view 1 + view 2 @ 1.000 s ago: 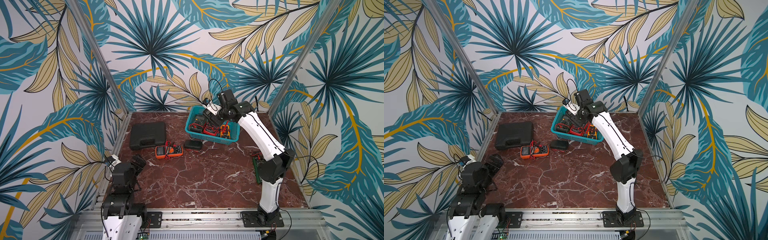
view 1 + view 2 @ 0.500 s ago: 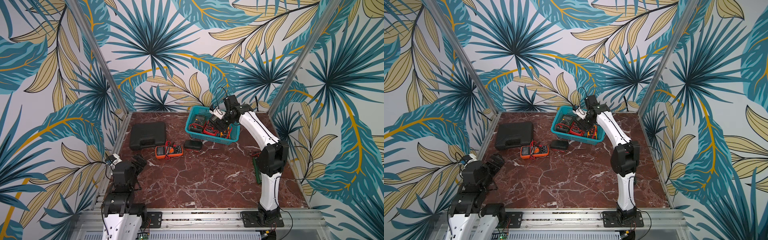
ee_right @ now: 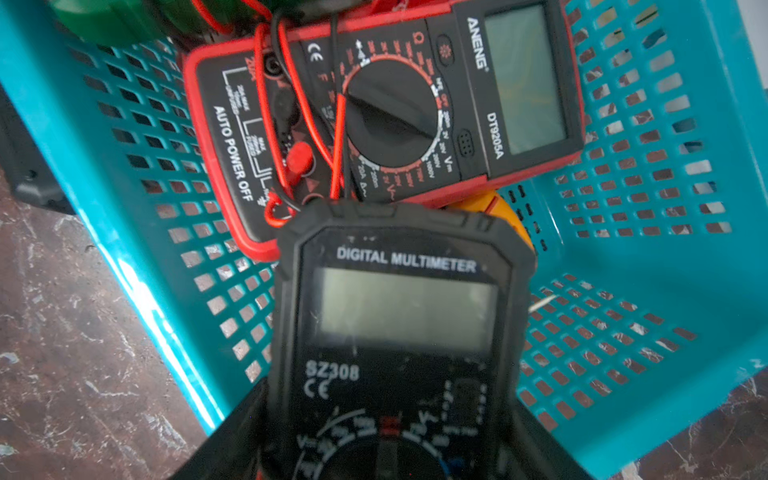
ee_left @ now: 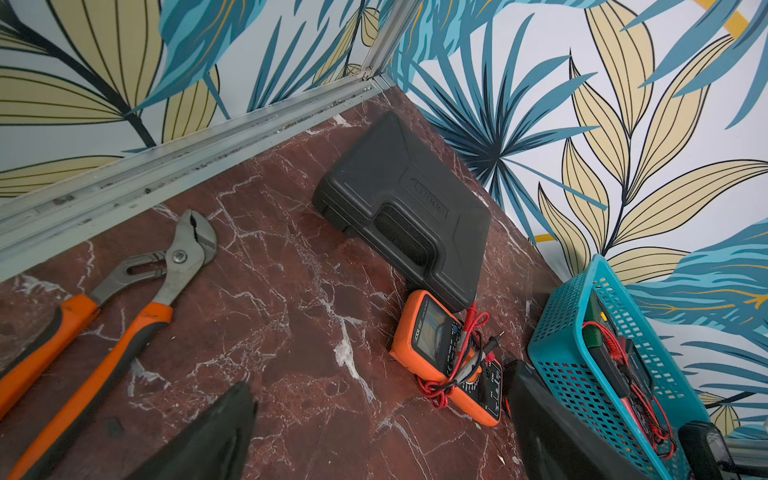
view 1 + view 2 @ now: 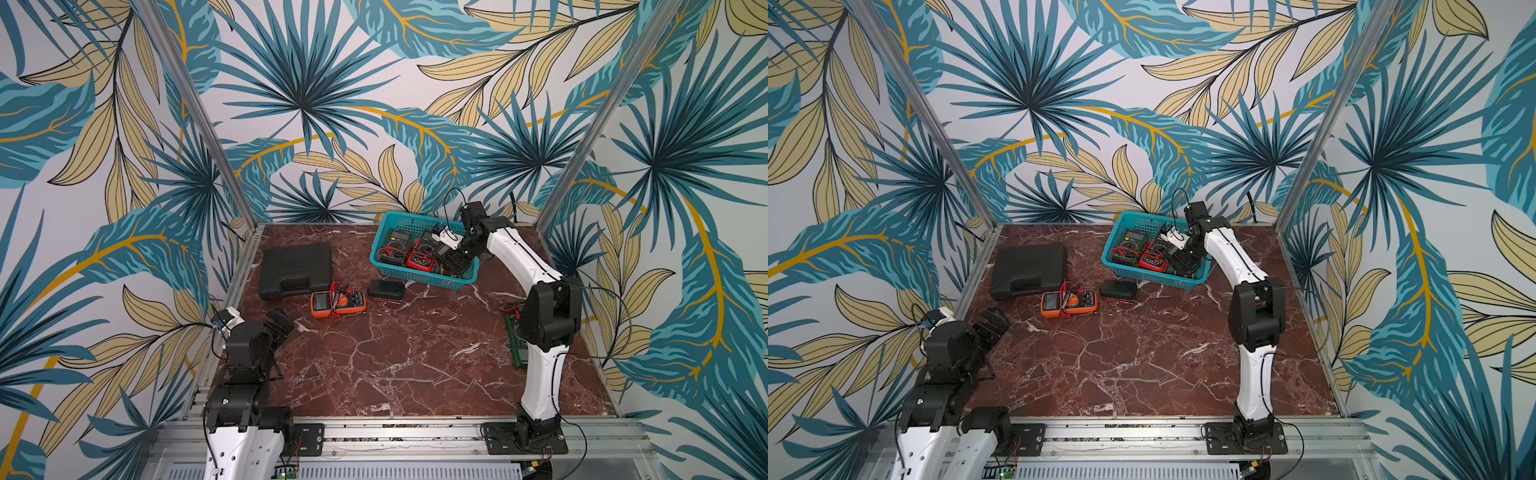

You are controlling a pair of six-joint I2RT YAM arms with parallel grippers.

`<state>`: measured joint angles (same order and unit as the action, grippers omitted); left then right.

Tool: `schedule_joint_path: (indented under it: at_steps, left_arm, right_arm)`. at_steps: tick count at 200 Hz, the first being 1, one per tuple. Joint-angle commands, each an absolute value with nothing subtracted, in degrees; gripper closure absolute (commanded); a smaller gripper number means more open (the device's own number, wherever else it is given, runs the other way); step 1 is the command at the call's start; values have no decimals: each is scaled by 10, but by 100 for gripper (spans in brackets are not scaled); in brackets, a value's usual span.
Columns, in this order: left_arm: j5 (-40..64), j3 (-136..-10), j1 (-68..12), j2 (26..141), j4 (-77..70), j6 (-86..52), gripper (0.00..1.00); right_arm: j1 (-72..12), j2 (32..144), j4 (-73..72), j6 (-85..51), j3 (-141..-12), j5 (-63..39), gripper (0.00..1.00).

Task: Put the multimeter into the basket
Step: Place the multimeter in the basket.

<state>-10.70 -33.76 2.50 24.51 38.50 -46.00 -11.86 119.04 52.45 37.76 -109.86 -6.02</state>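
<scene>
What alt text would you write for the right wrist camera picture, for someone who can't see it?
A black digital multimeter, gripped in the right claw, fills the near view, over a teal mesh basket. A red-edged multimeter with red leads across it lies inside the basket; brown marble table shows around it.

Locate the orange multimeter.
In both top views the orange multimeter lies on the table's left half, between the black case and a small black device, outside the basket.

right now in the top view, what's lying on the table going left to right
black hard-shell case → orange multimeter → small black case → teal basket → green multimeter
</scene>
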Motion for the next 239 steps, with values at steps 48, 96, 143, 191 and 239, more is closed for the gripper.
schedule_joint_path:
  at_steps: [48,96,143,191,239]
  left_arm:
    - [-125,-385,29,259,406,-436,0]
    - [-126,-391,29,263,407,-433,0]
    - [-131,-396,29,262,417,-432,0]
    - [-126,-394,29,262,414,-435,0]
    - [-122,-390,29,259,416,-436,0]
  right_arm:
    - [-111,1216,527,415,-1107,-14,82]
    - [-111,1255,533,418,-1135,-8,71]
    - [-111,1283,544,412,-1159,-7,35]
    - [-111,1244,557,381,-1177,-49,19]
    - [-111,1247,560,343,-1219,-81,0]
